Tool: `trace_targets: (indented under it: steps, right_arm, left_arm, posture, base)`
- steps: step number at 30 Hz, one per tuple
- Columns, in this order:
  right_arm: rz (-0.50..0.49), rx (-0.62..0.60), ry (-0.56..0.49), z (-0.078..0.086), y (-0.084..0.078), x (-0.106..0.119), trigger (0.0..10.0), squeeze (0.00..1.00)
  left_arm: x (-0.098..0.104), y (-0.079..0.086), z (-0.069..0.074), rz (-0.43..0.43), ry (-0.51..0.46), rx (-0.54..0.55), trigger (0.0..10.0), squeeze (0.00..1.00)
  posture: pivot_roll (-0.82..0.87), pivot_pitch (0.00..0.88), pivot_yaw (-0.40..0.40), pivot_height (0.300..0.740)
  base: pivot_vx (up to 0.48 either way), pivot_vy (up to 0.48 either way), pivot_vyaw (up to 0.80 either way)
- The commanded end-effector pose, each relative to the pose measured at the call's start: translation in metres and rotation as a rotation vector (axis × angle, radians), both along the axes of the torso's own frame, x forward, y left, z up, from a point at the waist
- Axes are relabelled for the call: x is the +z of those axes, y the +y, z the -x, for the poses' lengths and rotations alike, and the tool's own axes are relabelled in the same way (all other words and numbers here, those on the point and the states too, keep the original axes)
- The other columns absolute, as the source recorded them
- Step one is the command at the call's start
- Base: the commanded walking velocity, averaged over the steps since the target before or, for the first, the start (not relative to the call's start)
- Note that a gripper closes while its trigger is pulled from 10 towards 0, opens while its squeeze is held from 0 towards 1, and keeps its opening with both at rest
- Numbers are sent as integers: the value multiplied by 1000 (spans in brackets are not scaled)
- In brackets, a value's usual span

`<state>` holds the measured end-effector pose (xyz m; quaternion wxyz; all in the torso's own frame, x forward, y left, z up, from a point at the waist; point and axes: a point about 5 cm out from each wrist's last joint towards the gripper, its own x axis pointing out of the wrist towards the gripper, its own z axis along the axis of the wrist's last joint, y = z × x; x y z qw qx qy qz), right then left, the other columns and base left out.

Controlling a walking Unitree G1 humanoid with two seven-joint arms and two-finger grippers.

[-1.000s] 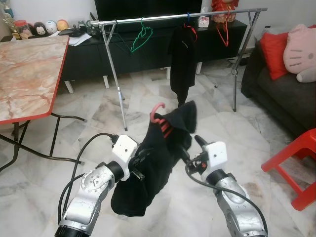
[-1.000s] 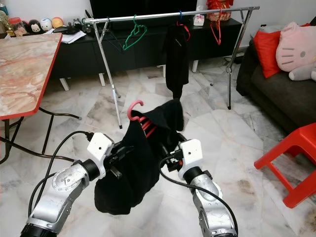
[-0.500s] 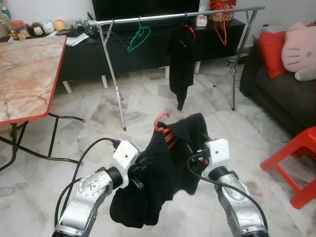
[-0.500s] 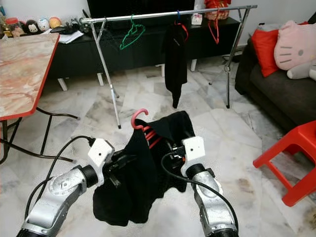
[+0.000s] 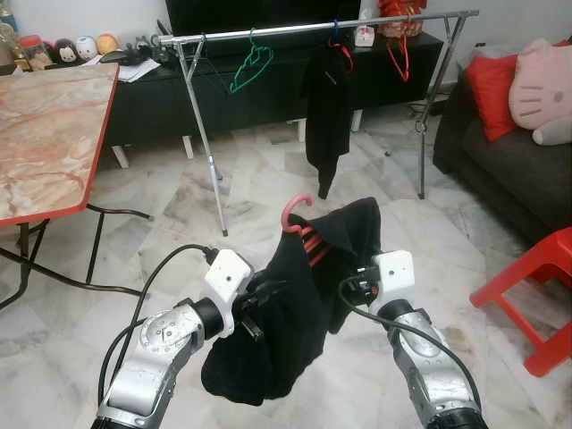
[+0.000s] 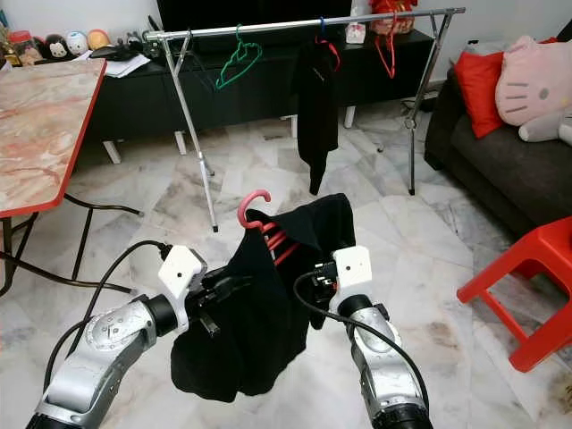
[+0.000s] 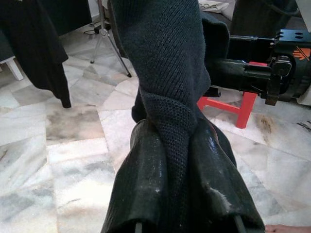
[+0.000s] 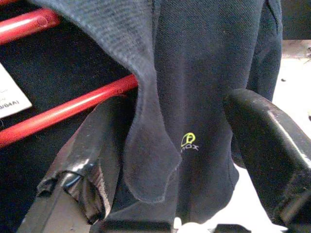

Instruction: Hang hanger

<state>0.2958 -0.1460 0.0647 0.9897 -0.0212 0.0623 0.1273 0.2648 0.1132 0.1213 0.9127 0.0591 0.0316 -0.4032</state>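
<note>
Red hanger (image 8: 73,104) under black garment (image 8: 204,73) with small yellow logo (image 8: 188,142)

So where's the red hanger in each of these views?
Left eye: red hanger, hook poking up from the black garment at centre, between the two hands.
Right eye: same, hook at centre, just left of the middle.
Left wrist: not visible; the left hand is pinching dark knit.
Right wrist: two red bars behind the cloth, beside one finger.
Shared landmark: the black garment draped on it.
</note>
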Motion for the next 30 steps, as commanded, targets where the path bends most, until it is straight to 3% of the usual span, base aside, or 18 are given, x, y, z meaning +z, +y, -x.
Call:
trace_targets:
  steps: [1, 30]
  right_arm:
    - [5, 5, -13, -2, 2, 2, 0, 0]
    - [6, 11, -24, -4, 1, 3, 0, 0]
  left_arm:
    - [12, -3, 0, 21, -44, -16, 10000, 0]
    - [11, -4, 0, 24, -37, -3, 10000, 0]
  posture:
    - [-110, 36, 2, 740]
    - [-112, 33, -2, 740]
  base:
    - [0, 0, 0]
    - [0, 0, 0]
